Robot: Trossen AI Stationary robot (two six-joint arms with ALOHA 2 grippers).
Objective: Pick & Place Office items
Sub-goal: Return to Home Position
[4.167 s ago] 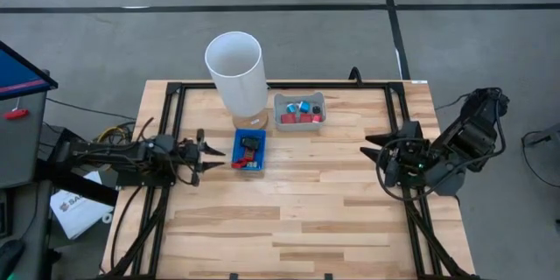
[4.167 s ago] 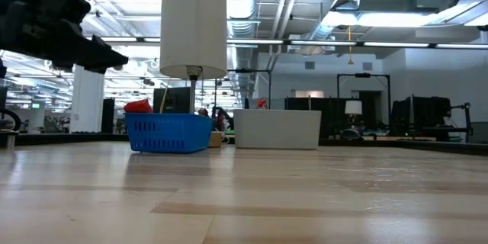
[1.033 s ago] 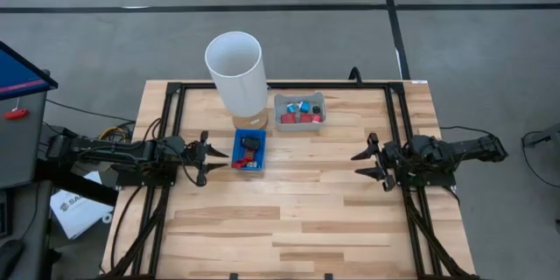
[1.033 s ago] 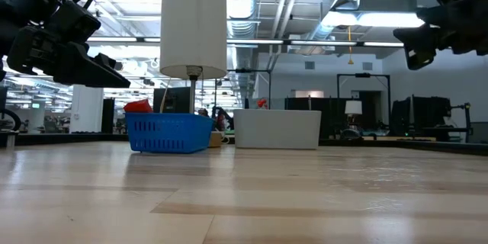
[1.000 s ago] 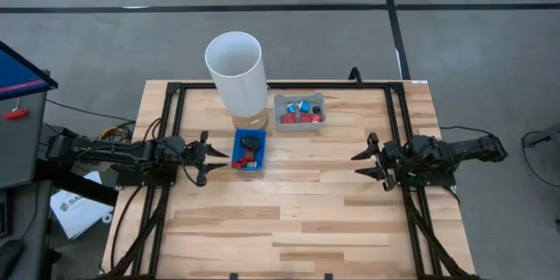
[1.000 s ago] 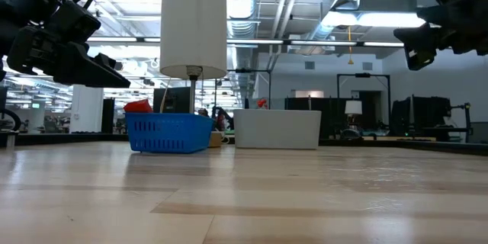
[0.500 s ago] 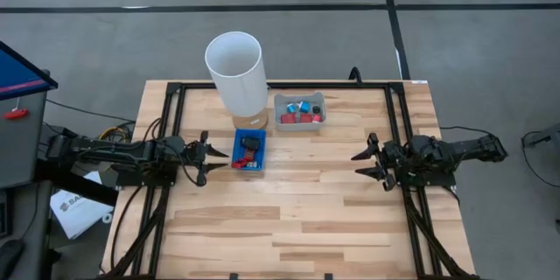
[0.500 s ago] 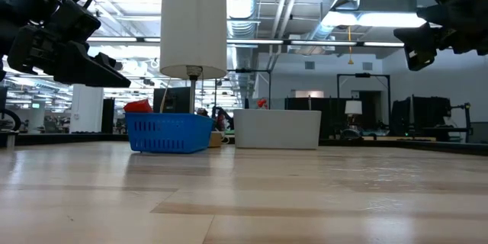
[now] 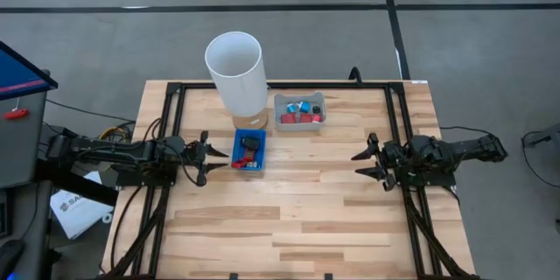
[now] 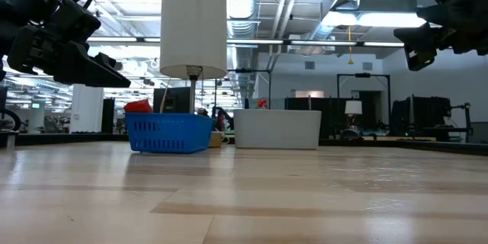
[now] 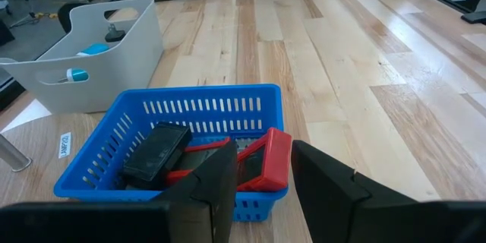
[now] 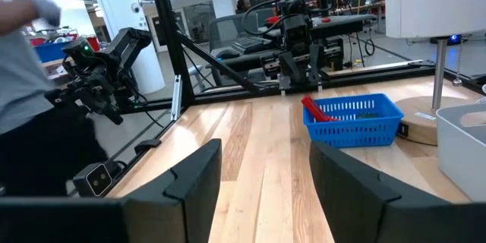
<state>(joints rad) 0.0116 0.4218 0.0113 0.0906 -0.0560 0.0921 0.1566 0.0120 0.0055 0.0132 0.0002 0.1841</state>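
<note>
The office items lie in two containers at the table's far middle. A blue basket holds a black piece and red pieces; one red piece sticks up over its rim. A white bin holds small blue and red pieces. My left gripper stands open just left of the blue basket, above the table, with nothing between its fingers. My right gripper stands open and empty at the table's right side, pointing level toward the left.
A tall white cylinder stands on a round wooden base behind the blue basket. A black frame runs along the table's far, left and right edges. Bare wood lies between the grippers and toward the near edge. A person shows beyond the table.
</note>
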